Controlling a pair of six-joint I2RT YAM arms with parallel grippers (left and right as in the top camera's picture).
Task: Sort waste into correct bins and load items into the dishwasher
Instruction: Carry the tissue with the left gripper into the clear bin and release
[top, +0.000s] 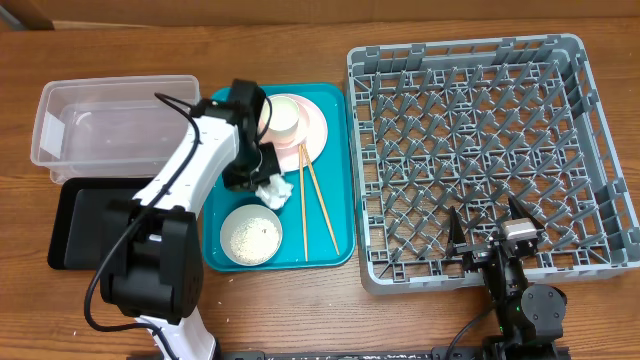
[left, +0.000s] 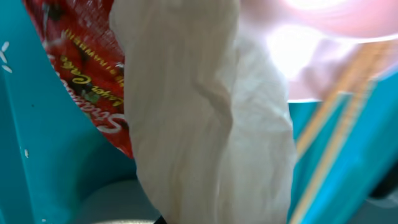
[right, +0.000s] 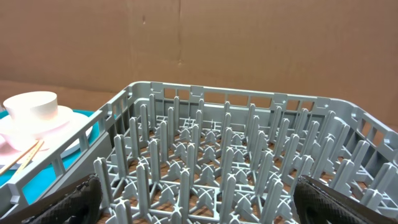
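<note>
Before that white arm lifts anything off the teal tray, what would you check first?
1. Left gripper shut on the crumpled white paper napkin: ok.
2. Red-and-white wrapper free of that grip: cannot tell, it lies against the napkin.
3. Thin wooden chopsticks clear of the napkin: ok, they lie right beside it.
4. Clear rectangular plastic tub open on top: ok.
5. Right gripper open, far off over the grey plastic dish rack: ok.
</note>
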